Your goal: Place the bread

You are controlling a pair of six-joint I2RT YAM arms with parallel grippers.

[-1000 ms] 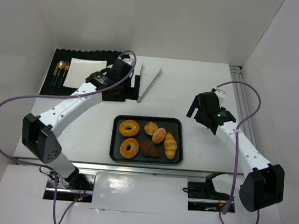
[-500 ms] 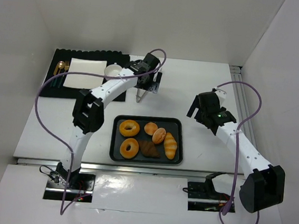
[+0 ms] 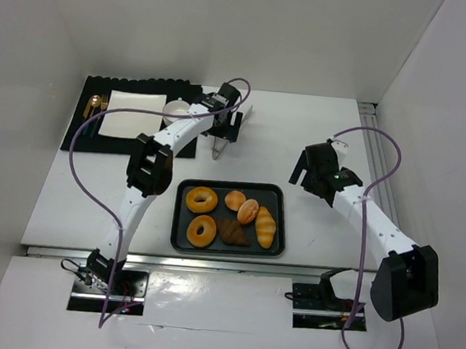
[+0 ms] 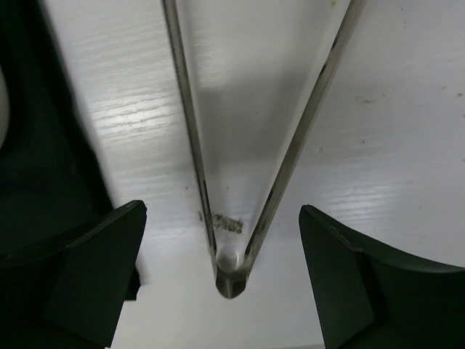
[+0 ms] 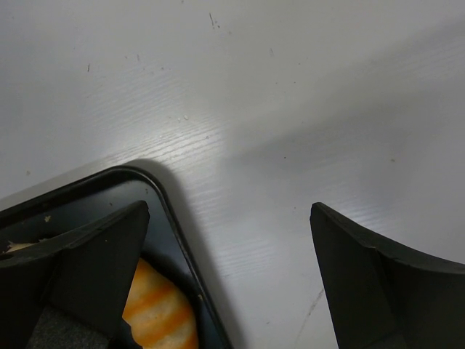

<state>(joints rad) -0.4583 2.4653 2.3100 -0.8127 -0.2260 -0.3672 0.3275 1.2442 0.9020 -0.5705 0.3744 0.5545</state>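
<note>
Several breads lie on a dark tray: two ring doughnuts, round rolls, a striped roll and a brown croissant. Metal tongs lie on the table behind the tray. My left gripper hovers over them, open. In the left wrist view the tongs' hinge end sits between my open fingers, untouched. My right gripper is open and empty, right of the tray. Its wrist view shows the tray's corner and the striped roll.
A black mat at the back left holds a white napkin, gold cutlery and a white bowl. White walls close in the table on three sides. A rail runs along the right edge.
My left arm swung right from over the mat's edge to over the tongs and settled there. My right arm shifted only slightly.
</note>
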